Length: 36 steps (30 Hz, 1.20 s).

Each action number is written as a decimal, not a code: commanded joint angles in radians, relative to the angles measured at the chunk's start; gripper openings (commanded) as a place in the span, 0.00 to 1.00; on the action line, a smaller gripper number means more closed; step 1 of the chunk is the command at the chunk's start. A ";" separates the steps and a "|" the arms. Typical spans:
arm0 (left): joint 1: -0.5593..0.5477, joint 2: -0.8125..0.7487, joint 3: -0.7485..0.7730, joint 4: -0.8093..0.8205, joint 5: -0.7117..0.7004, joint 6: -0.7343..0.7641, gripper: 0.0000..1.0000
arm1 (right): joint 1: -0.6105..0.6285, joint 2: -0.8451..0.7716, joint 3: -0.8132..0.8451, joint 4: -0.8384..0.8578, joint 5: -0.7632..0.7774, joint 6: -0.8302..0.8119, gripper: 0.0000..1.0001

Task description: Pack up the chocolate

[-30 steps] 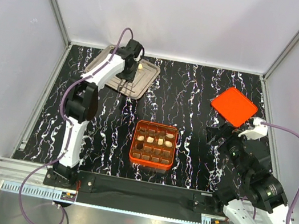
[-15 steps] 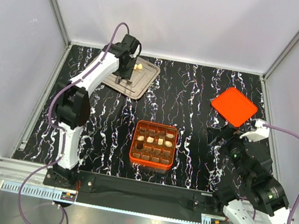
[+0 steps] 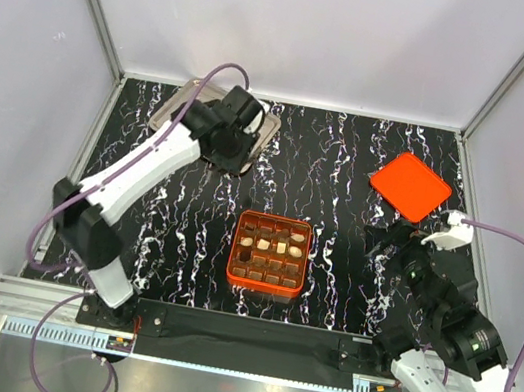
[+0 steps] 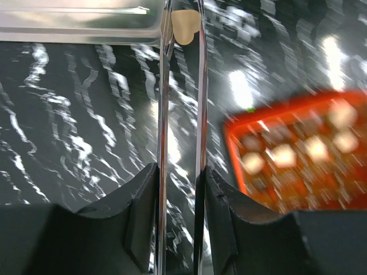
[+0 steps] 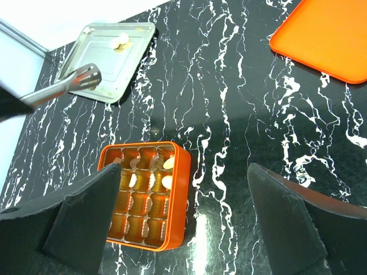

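My left gripper [image 3: 232,142] is shut on a pair of metal tongs [image 4: 179,114], just off the near edge of the metal tray [image 3: 169,109]. A cream-white chocolate [image 4: 186,27] sits pinched between the tong tips. The orange box [image 3: 270,253] with brown grid cells lies mid-table and holds several cream and dark pieces [image 5: 168,182]. It shows blurred in the left wrist view [image 4: 232,150]. Two cream pieces [image 5: 120,39] lie on the tray [image 5: 131,54]. My right gripper [image 5: 183,212] is open and empty, held above the table to the right of the box.
The orange lid [image 3: 409,185] lies flat at the back right, also in the right wrist view [image 5: 327,34]. The tong ends [image 5: 86,77] hang over the tray's near edge. White walls close in the black marbled table.
My left arm has swung from over the tray toward the front right, with the tongs in its grip. The right arm has hardly moved.
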 commanded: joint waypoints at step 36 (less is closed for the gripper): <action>-0.450 -0.474 -0.518 0.051 0.171 -0.261 0.40 | 0.004 -0.075 0.058 -0.072 0.053 0.028 1.00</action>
